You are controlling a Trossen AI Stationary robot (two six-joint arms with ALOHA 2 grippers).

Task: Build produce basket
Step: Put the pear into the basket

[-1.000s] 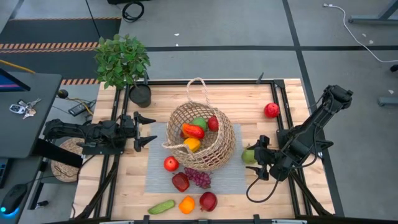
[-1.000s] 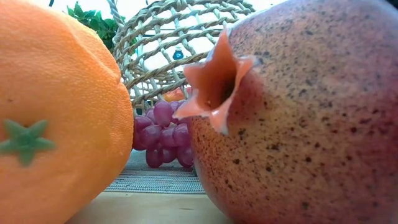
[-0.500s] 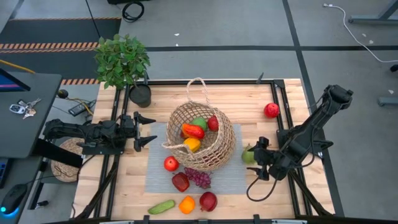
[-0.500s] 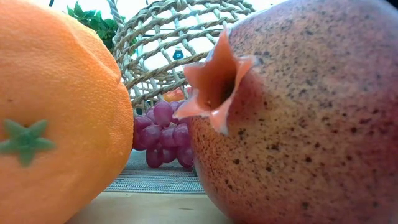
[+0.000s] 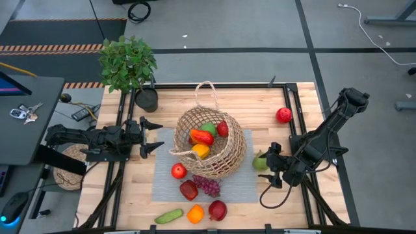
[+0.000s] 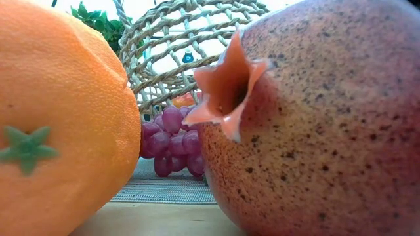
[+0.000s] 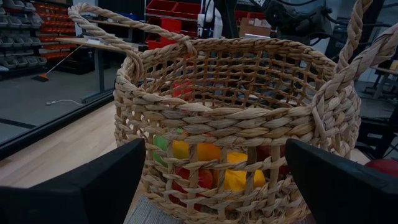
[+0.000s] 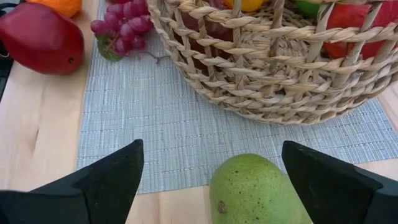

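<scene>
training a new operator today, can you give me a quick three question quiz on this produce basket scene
1. True or false: the right claw is open with the green fruit just in front of it.
2. Which item lies alone near the far right of the table? A) the red apple B) the cucumber C) the grapes
3. Fill in: the basket stands on a grey ____.

Key: 1 true; 2 A; 3 mat. The left claw waits open, left of the basket.
</scene>
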